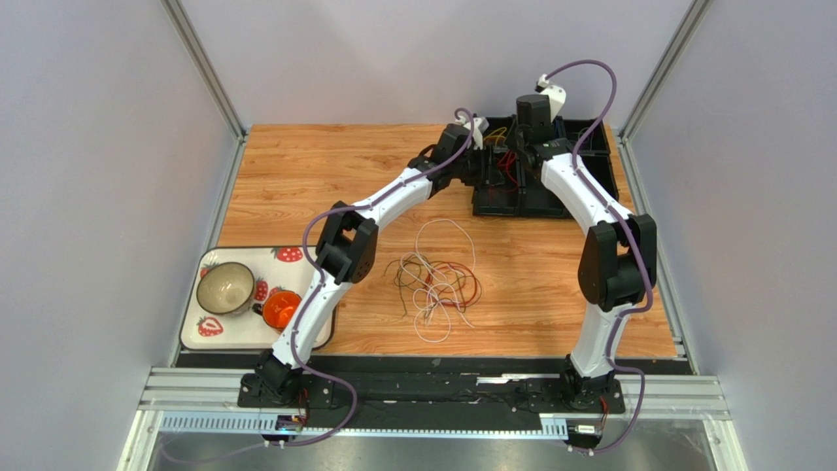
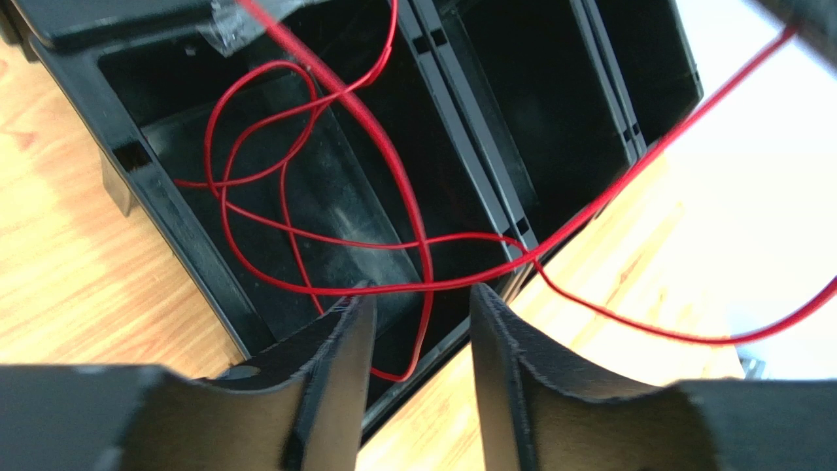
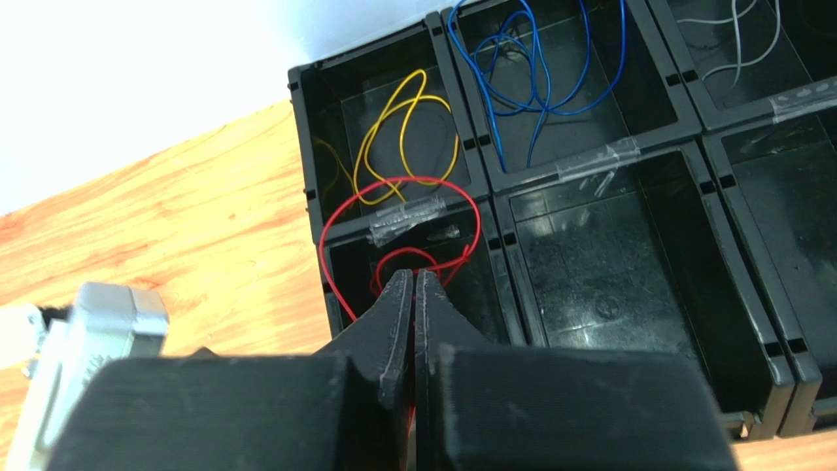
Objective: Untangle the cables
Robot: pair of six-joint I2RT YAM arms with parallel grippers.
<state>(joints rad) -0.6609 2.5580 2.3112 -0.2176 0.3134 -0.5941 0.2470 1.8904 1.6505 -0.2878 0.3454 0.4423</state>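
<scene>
- My right tool (image 3: 413,280) is closed. Its fingers meet tip to tip over the near-left compartment of the black tray (image 3: 496,240). The red cable (image 3: 403,180) loops out from just ahead of the tips, so I judge I am pinching it.
- My left tool (image 2: 422,304) is open and grips nothing; it hangs over the same compartment from the other side.
- In the left wrist view, one strand of the red cable (image 2: 414,208) drops through the gap between my left fingers. Another crosses that gap from side to side.
- Most of the red cable lies coiled in the compartment below both tools. One long strand rises from there to my right tool.
- That strand decides the coming move. It hangs between my two tools, and the left one is free, so I judge the left should gather it in.
- Neighbouring compartments hold a yellow cable (image 3: 405,128), a blue cable (image 3: 535,88) and a white cable (image 3: 732,29).
- Well back toward my bases, the remaining cables (image 1: 437,280) lie tangled on the table.
</scene>
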